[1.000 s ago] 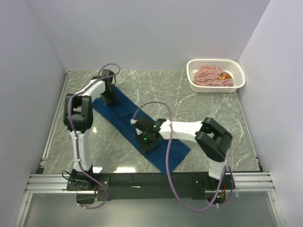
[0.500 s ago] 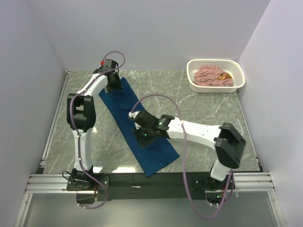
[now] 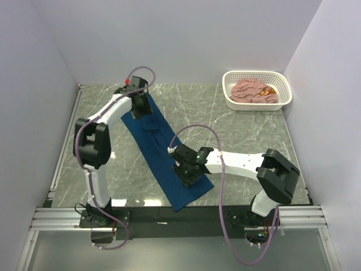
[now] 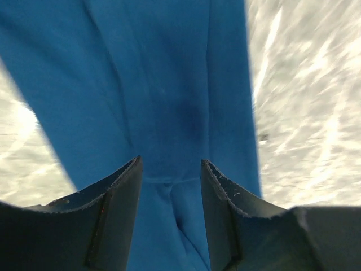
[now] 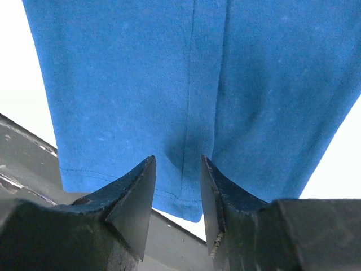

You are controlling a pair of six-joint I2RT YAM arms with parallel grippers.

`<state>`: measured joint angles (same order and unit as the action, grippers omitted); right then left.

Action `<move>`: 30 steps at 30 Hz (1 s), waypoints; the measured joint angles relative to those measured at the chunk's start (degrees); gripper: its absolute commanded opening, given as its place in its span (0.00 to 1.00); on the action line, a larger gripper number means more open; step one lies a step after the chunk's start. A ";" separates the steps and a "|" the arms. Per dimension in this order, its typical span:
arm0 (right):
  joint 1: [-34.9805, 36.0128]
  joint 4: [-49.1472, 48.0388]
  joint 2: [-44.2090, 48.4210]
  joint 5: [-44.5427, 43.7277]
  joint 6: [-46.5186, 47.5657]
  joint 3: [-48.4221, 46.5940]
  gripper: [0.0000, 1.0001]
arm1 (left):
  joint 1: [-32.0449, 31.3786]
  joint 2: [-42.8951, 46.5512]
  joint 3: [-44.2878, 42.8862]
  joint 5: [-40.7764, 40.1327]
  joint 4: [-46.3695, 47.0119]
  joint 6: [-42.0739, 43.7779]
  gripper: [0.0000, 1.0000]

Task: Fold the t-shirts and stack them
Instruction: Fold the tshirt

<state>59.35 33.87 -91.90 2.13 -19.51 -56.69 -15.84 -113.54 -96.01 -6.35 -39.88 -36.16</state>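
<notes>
The navy blue t-shirt [image 3: 161, 147] lies flat as a long narrow strip, running diagonally from the far left toward the table's near edge. My left gripper [image 3: 137, 107] hovers over its far end. In the left wrist view that gripper [image 4: 170, 162] is open, with creased blue cloth [image 4: 169, 84] showing between the jaws. My right gripper [image 3: 189, 174] is low over the strip's near end. In the right wrist view it [image 5: 177, 160] is open above a seam, close to the shirt's hem [image 5: 141, 73]. The pink t-shirt [image 3: 254, 90] is crumpled in the basket.
The white perforated basket [image 3: 256, 106] stands at the far right corner of the marble table [image 3: 248, 141]. White walls close in the left, back and right. The dark rail [image 3: 169, 214] with both arm bases runs along the near edge, just past the shirt's hem.
The blue strip swung to a steeper line. My left gripper went to its far end and opened wider. My right gripper slid toward the near hem.
</notes>
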 measured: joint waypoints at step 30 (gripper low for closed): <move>0.00 -1.60 -14.34 6.38 -0.74 -17.90 0.47 | -2.75 -23.45 -22.36 0.20 1.18 6.71 0.77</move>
<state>59.35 32.27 -106.24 8.51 -20.25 -74.59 -18.59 -136.99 -118.37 -6.15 -38.70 -29.45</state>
